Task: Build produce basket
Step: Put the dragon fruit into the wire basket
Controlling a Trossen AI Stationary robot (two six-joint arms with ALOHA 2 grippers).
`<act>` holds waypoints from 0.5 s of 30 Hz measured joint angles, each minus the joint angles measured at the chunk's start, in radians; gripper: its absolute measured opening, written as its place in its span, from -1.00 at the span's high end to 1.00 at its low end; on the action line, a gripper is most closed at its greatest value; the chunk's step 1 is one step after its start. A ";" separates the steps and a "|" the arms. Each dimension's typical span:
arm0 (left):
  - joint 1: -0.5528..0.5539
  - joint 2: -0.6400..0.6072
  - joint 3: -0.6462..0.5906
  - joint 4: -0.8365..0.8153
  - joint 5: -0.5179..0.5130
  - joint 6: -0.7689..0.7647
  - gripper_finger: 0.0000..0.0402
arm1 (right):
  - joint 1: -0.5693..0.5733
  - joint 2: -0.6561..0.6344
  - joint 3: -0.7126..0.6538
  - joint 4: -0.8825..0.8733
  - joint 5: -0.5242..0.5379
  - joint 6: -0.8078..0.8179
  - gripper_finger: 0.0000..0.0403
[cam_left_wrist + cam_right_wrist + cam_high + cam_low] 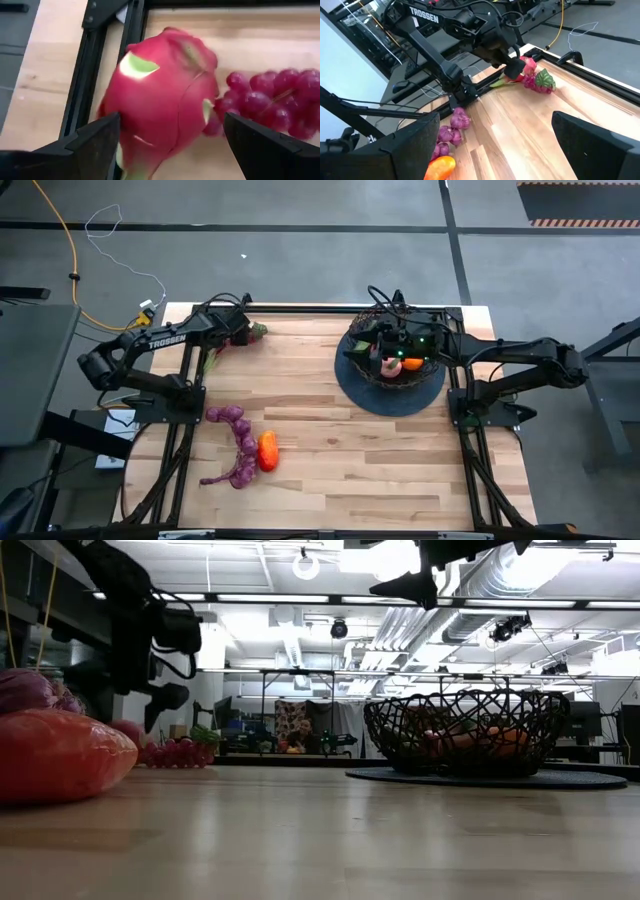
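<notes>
A pink dragon fruit [165, 95] with green scales lies at the table's far left, beside a bunch of red grapes [270, 100]. My left gripper [170, 125] is open and slants down over the fruit, one finger on either side of it. The black wire basket [465, 730] stands on its dark round base [390, 402] at the far right and holds pink, orange and green pieces. My right gripper [388, 345] hovers open above the basket with nothing between its fingers. My left gripper straddles the dragon fruit's body from above at a slant. One finger [102, 142] stands right against the fruit's side [125, 130]; I cannot tell whether it touches. The other finger stands apart from the fruit. The fruit lies on the table.
A string of purple bulbs and an orange-red piece [267, 451] lie near the table's left front. The arms' black frames run along both side edges. Bare wood lies in the middle and at the near right.
</notes>
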State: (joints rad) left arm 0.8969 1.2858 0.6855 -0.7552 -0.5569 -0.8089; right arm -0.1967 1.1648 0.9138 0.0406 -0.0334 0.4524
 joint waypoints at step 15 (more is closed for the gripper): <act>0.058 -0.002 -0.065 0.086 0.047 0.054 -0.25 | 0.000 0.000 0.000 -0.002 0.016 0.018 -0.86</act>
State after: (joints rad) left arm 0.9554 1.2836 0.6204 -0.6694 -0.5096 -0.7551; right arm -0.1967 1.1652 0.9142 0.0384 -0.0170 0.4706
